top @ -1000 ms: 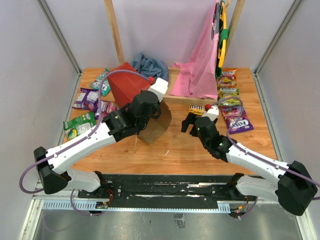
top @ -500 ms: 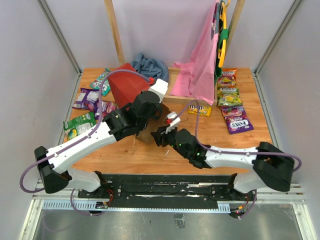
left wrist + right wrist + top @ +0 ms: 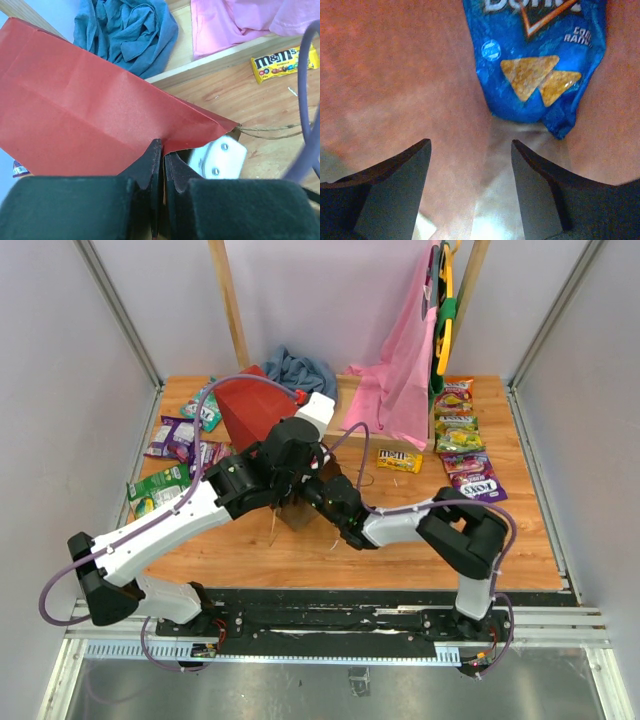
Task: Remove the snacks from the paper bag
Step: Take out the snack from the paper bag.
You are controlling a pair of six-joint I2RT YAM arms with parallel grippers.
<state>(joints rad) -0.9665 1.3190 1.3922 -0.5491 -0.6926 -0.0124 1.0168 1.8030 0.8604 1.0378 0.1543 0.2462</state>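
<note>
Right gripper (image 3: 470, 145): black fingers spread with nothing between them, deep inside the bag and aimed at its floor.
Nearest snack: a large, shiny blue Doritos bag (image 3: 540, 60) lies just beyond the fingertips and slightly right of their line, its lower corner closest.
Left gripper (image 3: 161, 150): pressed together on the rim of the large red paper bag (image 3: 90, 115), brown kraft inside, pinching one wall so the mouth gapes.
Paper bag position: on its side at the left-centre of the wooden table (image 3: 400, 540), mouth towards the right arm, twine handles trailing on the wood.
Snacks already out: a yellow M&M's packet (image 3: 399, 460) right of the mouth, a row of colourful packets (image 3: 465, 440) along the right edge, and purple and green packets (image 3: 175, 435) on the left.
Not part of the task: a crumpled blue-grey cloth (image 3: 300, 370) and a hanging pink garment (image 3: 400, 380) at the far side.
Step in hand: judged to be reaching for the Doritos bag.
Doing it well: the right arm should shift right to straddle the crinkled bottom seam, close only on foil, never the kraft wall, then draw straight out while the left pinch holds the mouth wide.
</note>
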